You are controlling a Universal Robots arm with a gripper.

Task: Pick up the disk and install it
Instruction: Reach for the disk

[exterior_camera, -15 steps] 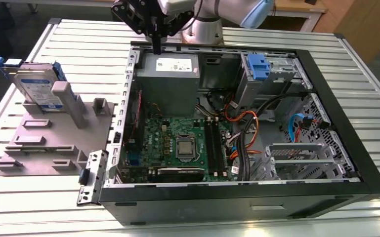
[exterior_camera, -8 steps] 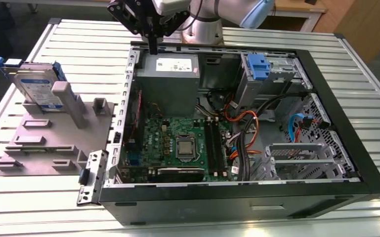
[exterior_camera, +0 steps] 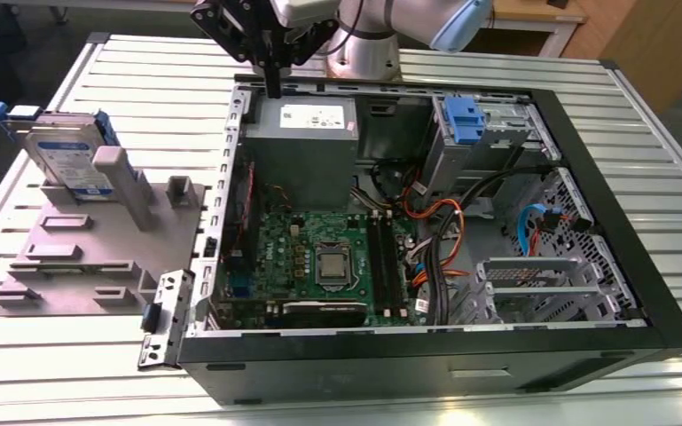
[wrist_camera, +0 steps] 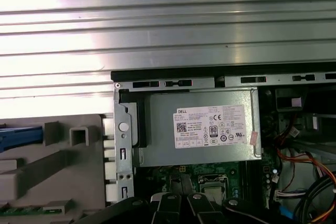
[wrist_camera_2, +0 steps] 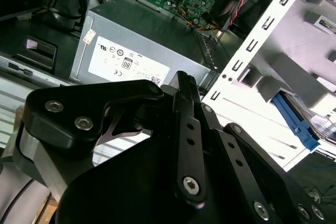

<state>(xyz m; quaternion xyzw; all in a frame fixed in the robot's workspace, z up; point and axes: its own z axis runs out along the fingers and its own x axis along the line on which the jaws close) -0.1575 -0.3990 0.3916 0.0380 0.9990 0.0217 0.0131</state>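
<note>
Nearest the exterior camera is the dark wall of the open computer case [exterior_camera: 660, 319], which lies on its side on the slatted table [exterior_camera: 624, 106] with the motherboard [exterior_camera: 317, 257] exposed. Further back, outside the case on the exterior view's left, is a grey fixture [exterior_camera: 68, 257]. The disk [exterior_camera: 66, 158] stands on edge in it, with its white-and-blue label facing out and blue rails along its sides. Nothing touches it.

Deeper in the case, on the exterior view's right, the drive bay [exterior_camera: 500, 133] holds only a bare blue clip [exterior_camera: 464, 120] and no drive. The grey power supply [exterior_camera: 299, 142] fills the far corner.

Farthest back, the gripper [exterior_camera: 273, 89] hangs over the case's far rim, just above the power supply and well apart from the disk. Its fingers appear pressed together and hold nothing. The second wrist view shows them meeting at the tip.

Judged from this, the task has barely begun. The disk is not yet picked up and not yet installed.
</note>
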